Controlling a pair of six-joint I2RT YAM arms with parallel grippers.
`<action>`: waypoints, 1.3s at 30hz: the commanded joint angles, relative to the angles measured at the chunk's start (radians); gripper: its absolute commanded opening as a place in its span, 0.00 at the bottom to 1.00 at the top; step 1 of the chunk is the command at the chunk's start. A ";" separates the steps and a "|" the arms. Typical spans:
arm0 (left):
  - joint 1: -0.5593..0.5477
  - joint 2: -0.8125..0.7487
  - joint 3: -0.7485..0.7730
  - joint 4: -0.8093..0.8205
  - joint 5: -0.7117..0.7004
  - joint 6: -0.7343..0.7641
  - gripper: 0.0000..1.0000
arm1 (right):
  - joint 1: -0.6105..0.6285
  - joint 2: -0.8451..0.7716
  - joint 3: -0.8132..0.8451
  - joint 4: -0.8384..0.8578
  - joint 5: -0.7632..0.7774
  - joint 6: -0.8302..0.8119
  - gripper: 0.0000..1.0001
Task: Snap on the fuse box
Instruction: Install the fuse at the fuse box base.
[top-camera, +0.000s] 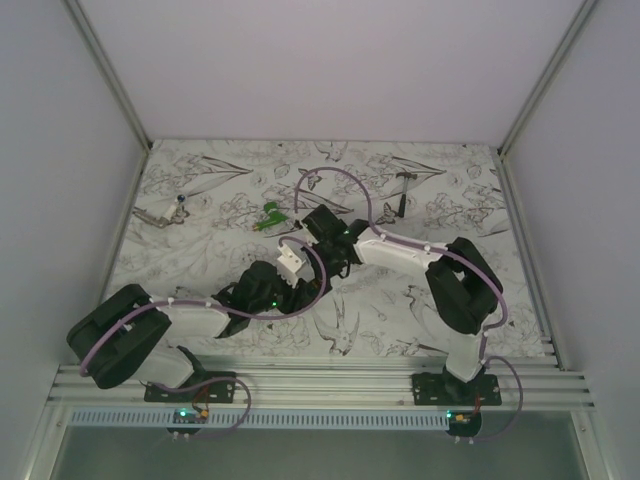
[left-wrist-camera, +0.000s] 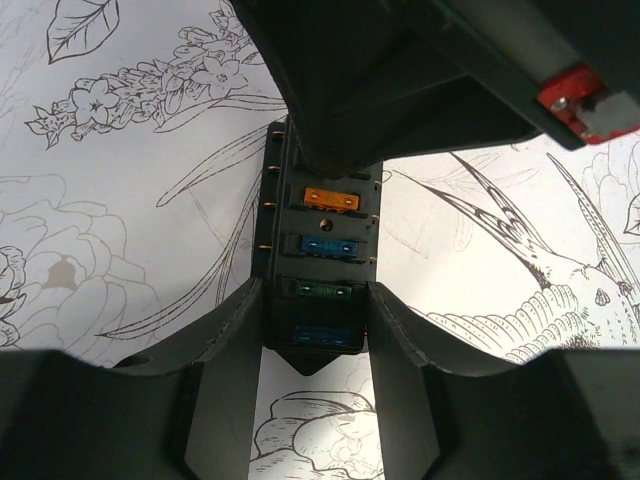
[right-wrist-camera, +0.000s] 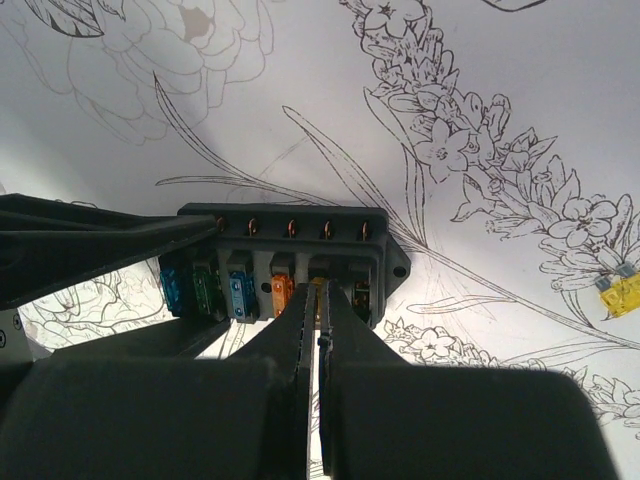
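The fuse box (left-wrist-camera: 320, 215) is a black oblong box with a row of orange, blue and green fuses, lying on the patterned table. My left gripper (left-wrist-camera: 315, 300) is shut on it, one finger pressed on each long side near its end. In the right wrist view the fuse box (right-wrist-camera: 300, 225) shows its copper terminals and several coloured fuses. My right gripper (right-wrist-camera: 320, 290) is shut with its tips down in one slot, pinching a small yellow fuse (right-wrist-camera: 318, 283). The slot beside it looks empty.
A loose yellow fuse (right-wrist-camera: 620, 292) lies on the mat to the right. A green plastic piece (top-camera: 268, 218) sits behind the grippers, a small hammer-shaped tool (top-camera: 404, 192) at the back right, and a metal tool (top-camera: 162, 213) at the back left. Walls enclose the table.
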 joint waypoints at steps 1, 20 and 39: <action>0.007 0.011 -0.019 -0.093 -0.014 -0.024 0.27 | -0.064 0.235 -0.193 -0.237 0.179 -0.034 0.00; 0.034 -0.008 -0.053 -0.118 0.019 -0.033 0.24 | -0.077 0.233 -0.155 -0.386 0.310 -0.049 0.00; 0.039 -0.011 -0.050 -0.120 0.058 -0.026 0.23 | -0.013 0.322 -0.135 -0.484 0.436 -0.019 0.00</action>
